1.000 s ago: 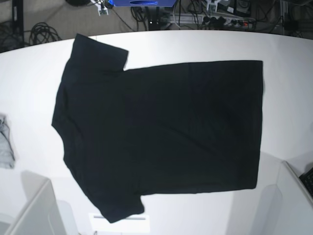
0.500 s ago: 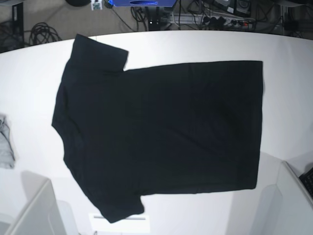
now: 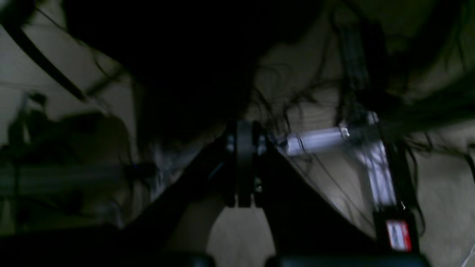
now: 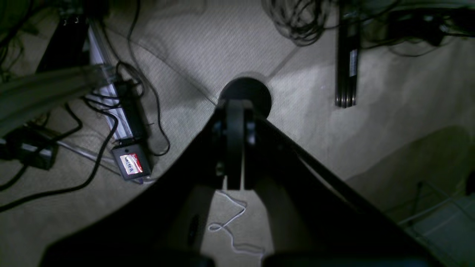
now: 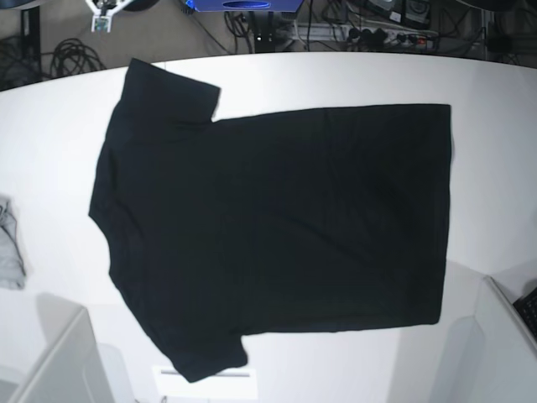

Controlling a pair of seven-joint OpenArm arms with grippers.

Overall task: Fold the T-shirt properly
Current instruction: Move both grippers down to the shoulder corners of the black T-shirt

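The T-shirt (image 5: 277,231) lies spread flat, plain side up, across the middle of the white worktop (image 5: 495,151), unmoved since the earlier frames; the small white object (image 5: 101,18) at the upper left is the right claw's tip. Both the left claw (image 3: 243,163) and right claw (image 4: 234,144) are pressed together over the floor, empty, near a red-and-white label (image 4: 130,164) too blurred to read.

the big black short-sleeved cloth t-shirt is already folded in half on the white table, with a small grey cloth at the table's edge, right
Not quite. In the base view the black short-sleeved cloth T-shirt lies spread flat and unfolded, both sleeves out, on the white table. The small grey cloth is at the table's edge.
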